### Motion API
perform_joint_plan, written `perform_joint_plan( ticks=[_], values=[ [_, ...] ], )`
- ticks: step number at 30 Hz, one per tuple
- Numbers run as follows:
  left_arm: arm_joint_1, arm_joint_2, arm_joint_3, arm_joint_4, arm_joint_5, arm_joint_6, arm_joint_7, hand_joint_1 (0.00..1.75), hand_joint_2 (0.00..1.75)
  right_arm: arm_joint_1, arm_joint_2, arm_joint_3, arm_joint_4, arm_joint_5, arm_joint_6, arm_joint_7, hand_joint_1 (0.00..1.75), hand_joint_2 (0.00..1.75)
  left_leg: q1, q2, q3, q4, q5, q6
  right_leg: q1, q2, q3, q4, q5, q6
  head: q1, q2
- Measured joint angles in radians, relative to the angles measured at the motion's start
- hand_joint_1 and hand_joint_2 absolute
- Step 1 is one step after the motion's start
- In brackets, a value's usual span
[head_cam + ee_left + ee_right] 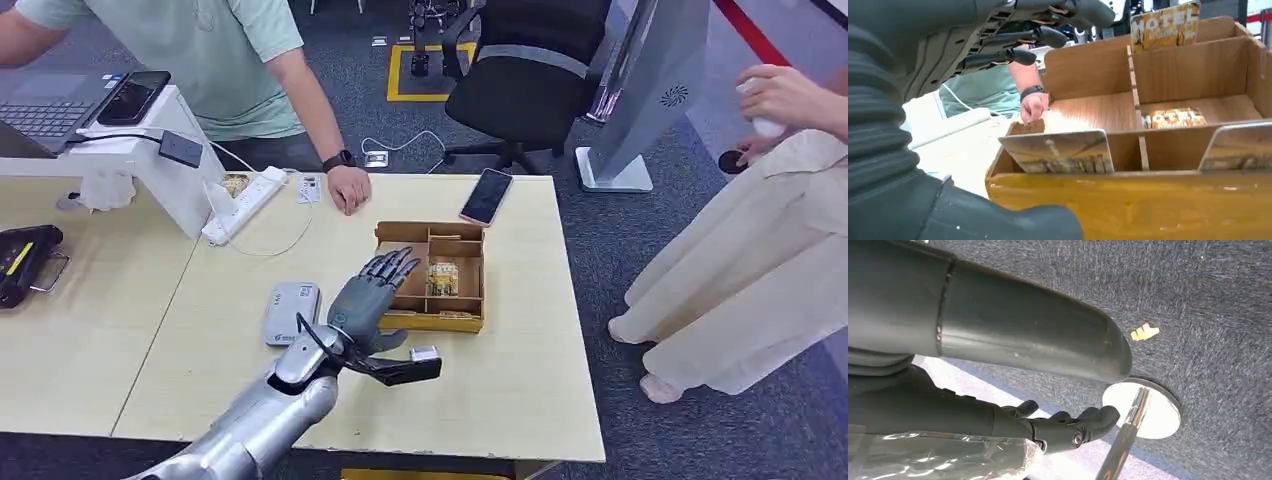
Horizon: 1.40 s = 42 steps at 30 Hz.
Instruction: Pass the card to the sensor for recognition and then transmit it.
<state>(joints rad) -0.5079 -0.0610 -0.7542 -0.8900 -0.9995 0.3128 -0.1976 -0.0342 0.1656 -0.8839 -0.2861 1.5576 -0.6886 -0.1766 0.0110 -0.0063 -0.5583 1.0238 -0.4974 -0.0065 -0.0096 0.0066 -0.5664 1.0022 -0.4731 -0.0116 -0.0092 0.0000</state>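
A wooden compartment box (432, 322) stands in the middle of the table with a "HOTEL" card (442, 277) lying in one cell. My left hand (372, 300) hovers at the box's near-left corner, fingers spread and stretched over it, holding nothing. In the left wrist view the box's front wall (1148, 205) is close; two cards (1058, 151) lean upright behind it, one HOTEL card (1173, 118) lies flat, and another (1164, 25) stands at the back. A grey card sensor (291, 311) lies left of the hand. My right hand (1063, 425) hangs over the carpet, empty.
A person's hand (348, 188) rests on the table's far edge near a white power strip (245, 205). A phone (486, 196) lies beyond the box. A white stand (150, 150) and a black device (25, 260) sit at left. Another person (760, 250) stands right of the table.
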Motion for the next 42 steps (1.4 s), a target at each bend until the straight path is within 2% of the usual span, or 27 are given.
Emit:
perform_joint_plan(
  ticks=[8, 9, 10, 17, 26, 37, 42],
  values=[
    [0.000, 0.005, 0.000, 0.000, 0.000, 0.033, -0.002, 0.00, 1.75, 0.000, 0.000, 0.000, 0.000, 0.000, 0.000, -0.002, 0.00, 0.00, 0.000, 0.000, 0.000, 0.000, 0.000, 0.000, 0.000, 0.000, 0.000, 0.000, 0.000, 0.000, 0.000, 0.000],
    [0.000, 0.006, 0.000, 0.000, 0.000, 0.034, -0.002, 0.65, 1.75, 0.000, 0.000, 0.000, 0.000, 0.000, 0.000, -0.003, 0.00, 0.00, 0.000, 0.000, 0.000, 0.000, 0.000, 0.000, 0.000, 0.000, 0.000, 0.000, 0.000, 0.000, 0.000, 0.000],
    [0.000, 0.007, 0.000, 0.000, -0.001, 0.035, -0.002, 1.75, 1.75, 0.000, 0.000, 0.000, 0.000, 0.000, 0.000, -0.003, 0.00, 0.00, 0.000, 0.000, 0.000, 0.000, 0.000, 0.000, 0.000, 0.000, 0.000, 0.000, 0.000, 0.000, 0.000, 0.000],
    [0.000, 0.008, 0.000, 0.000, -0.006, 0.080, -0.011, 1.75, 1.75, 0.000, 0.000, 0.000, 0.000, 0.000, 0.000, -0.006, 0.00, 0.00, 0.000, 0.000, 0.000, 0.000, 0.000, 0.000, 0.000, 0.000, 0.000, 0.000, 0.000, 0.000, 0.000, 0.000],
    [0.000, 0.008, -0.005, 0.001, -0.005, 0.025, -0.018, 1.75, 1.75, -0.001, 0.000, 0.000, -0.001, -0.002, 0.000, -0.006, 0.00, 0.00, 0.000, 0.000, 0.000, 0.000, 0.000, 0.000, 0.000, 0.000, 0.000, 0.000, 0.000, 0.000, 0.000, 0.000],
    [0.001, 0.008, -0.024, 0.002, 0.003, -0.003, -0.032, 1.75, 1.75, -0.001, 0.000, 0.000, -0.002, -0.008, 0.000, -0.009, 0.00, 0.00, 0.000, 0.000, 0.000, 0.000, 0.000, 0.000, 0.000, 0.000, 0.000, 0.000, 0.000, 0.000, -0.001, 0.000],
    [0.001, 0.008, -0.034, 0.003, 0.004, 0.004, -0.032, 1.75, 1.75, -0.001, -0.001, 0.000, -0.006, -0.014, 0.000, -0.009, 0.00, 0.00, 0.000, 0.000, 0.000, 0.000, 0.000, 0.000, 0.000, 0.000, 0.000, 0.000, 0.000, 0.000, 0.000, 0.000]
  ],
)
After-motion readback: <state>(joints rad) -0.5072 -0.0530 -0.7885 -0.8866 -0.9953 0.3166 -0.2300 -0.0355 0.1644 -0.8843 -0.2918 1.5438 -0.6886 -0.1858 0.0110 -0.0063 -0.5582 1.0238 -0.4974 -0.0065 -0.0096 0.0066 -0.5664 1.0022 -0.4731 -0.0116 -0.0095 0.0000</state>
